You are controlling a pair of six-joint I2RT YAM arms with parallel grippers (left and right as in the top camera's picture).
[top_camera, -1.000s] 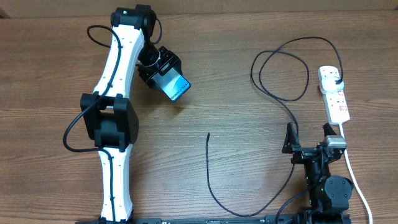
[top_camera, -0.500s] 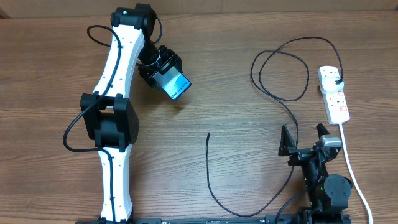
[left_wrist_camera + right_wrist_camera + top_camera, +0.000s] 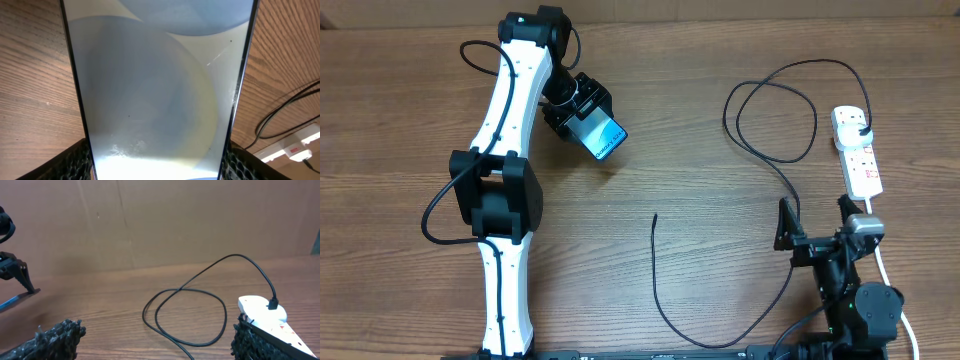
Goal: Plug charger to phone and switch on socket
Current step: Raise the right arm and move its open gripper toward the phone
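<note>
The phone (image 3: 602,136), its screen lit light blue, is held above the table at the back left, with my left gripper (image 3: 586,122) shut on its sides. In the left wrist view the phone (image 3: 160,85) fills the frame between the dark fingers (image 3: 75,162). The charger (image 3: 665,300) lies loose, its tip (image 3: 654,216) mid-table, its cable looping right to a black plug (image 3: 861,126) in the socket (image 3: 860,160). My right gripper (image 3: 815,222) stands open at the front right, above the cable, with nothing between its fingers. Its view shows the cable loop (image 3: 185,315) and the socket (image 3: 262,310).
The socket's white lead (image 3: 888,280) runs down the right side past the right arm's base. The left arm (image 3: 505,190) stretches along the left of the table. A cardboard wall (image 3: 175,220) stands behind the table.
The right gripper swung a little left and then back right to about where it was. The left gripper and the phone have not moved.
</note>
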